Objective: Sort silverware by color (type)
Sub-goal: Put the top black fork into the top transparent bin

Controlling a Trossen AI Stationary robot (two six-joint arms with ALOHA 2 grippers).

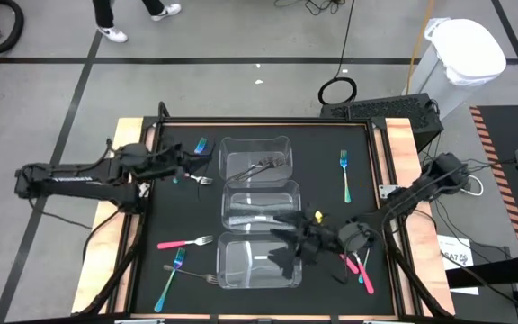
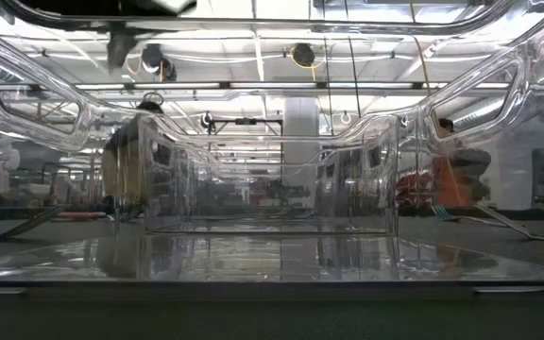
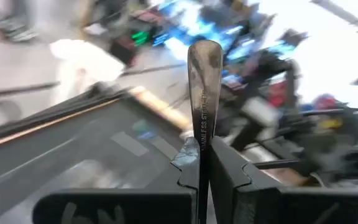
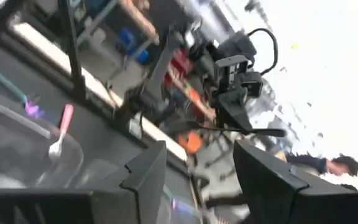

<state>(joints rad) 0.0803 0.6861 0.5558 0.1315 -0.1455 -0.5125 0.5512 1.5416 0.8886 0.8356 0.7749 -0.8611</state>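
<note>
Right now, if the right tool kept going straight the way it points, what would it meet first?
The right tool, open and empty, points leftward over the clear rectangular plastic container nearest the table's front. Going straight, it would likely pass above that container's far wall; height is unclear.

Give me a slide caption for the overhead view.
Left pincer grips a grey fork beside the clear bins; right pincer hovers open over the nearest one.

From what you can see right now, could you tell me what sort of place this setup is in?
Most likely a robotics lab or workshop. The black work table stands on a grey floor marked with dark tape lines, cables trail across it, and the low view shows a wide hall with ceiling lights and more equipment.
</note>
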